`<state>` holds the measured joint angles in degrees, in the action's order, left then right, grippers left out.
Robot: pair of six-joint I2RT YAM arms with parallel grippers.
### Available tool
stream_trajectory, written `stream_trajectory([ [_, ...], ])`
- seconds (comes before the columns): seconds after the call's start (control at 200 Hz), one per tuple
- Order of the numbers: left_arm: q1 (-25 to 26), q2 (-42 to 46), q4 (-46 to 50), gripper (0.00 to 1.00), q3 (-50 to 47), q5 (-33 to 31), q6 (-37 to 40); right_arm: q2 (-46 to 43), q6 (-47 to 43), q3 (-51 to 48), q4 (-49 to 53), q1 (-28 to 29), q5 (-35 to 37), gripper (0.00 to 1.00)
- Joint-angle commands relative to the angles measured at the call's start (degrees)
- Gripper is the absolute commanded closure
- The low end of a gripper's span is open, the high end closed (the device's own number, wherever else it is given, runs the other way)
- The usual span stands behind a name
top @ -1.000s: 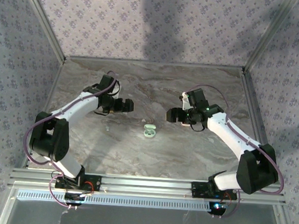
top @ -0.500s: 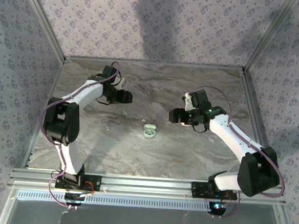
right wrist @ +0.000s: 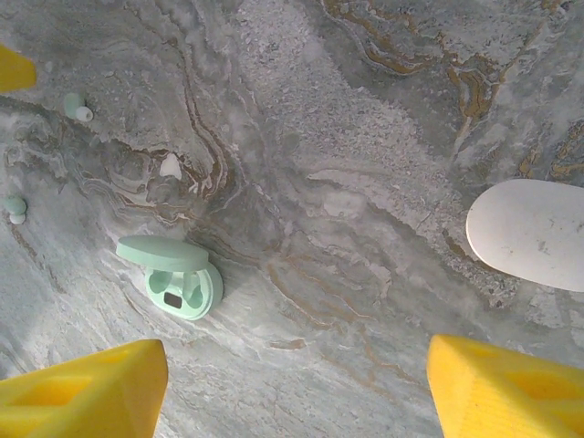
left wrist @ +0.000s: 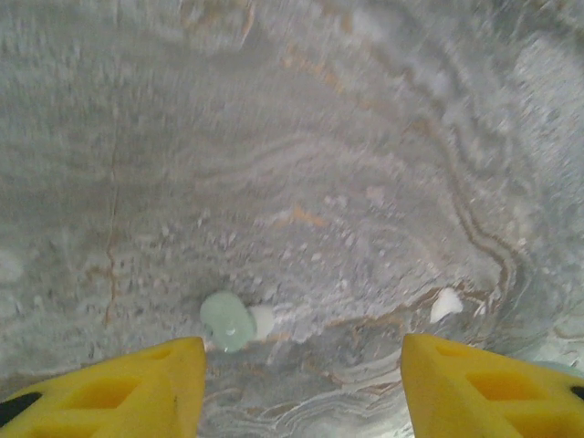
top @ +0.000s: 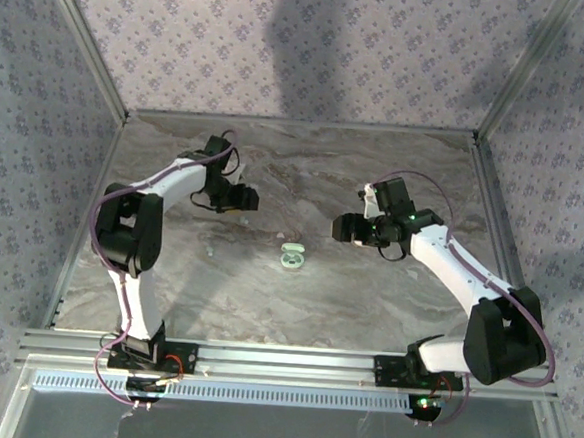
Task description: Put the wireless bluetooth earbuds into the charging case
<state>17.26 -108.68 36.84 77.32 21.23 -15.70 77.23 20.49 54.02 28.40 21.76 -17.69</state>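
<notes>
A mint-green earbud (left wrist: pixel 226 321) with a white tip lies on the marble just ahead of my left gripper's (left wrist: pixel 304 365) left finger. The yellow jaws stand apart with nothing between them. The mint charging case (right wrist: pixel 178 278) sits open with its lid up, both sockets empty, ahead and left of my open right gripper (right wrist: pixel 297 365). Two small earbuds (right wrist: pixel 78 107) (right wrist: pixel 14 208) lie left of the case in the right wrist view. From above, the case (top: pixel 291 257) rests mid-table between the left gripper (top: pixel 241 197) and the right gripper (top: pixel 343 228).
A white oval case (right wrist: pixel 534 233) lies on the table to the right in the right wrist view. A white speck (left wrist: pixel 446 304) sits near my left gripper's right finger. Patterned walls and metal rails (top: pixel 262 357) enclose the marble tabletop.
My left arm has folded back, its elbow swinging up and right, and its jaws have narrowed from wide open. The right gripper has drifted slightly right.
</notes>
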Motion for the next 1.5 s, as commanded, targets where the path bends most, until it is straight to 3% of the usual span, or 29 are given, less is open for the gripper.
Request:
stream_trajectory([
  [0.0,0.16,3.74,-0.46,0.44,-2.68,0.49,-2.27,-0.06,-0.21,-0.43,-0.57,-0.31,-1.31,0.24],
  [0.165,-1.14,4.45,-1.62,0.53,-5.03,0.99,-3.24,0.22,-0.45,-0.48,-1.13,-0.16,-2.63,0.26],
  [0.585,-3.37,0.59,-1.91,0.61,-2.76,3.90,-2.58,-0.13,-1.35,-0.19,-0.75,1.71,-2.79,0.27],
  [1.499,-3.46,-0.54,-3.18,0.61,-4.09,4.69,-2.65,0.38,-1.19,0.18,-1.05,3.12,-1.85,0.27],
])
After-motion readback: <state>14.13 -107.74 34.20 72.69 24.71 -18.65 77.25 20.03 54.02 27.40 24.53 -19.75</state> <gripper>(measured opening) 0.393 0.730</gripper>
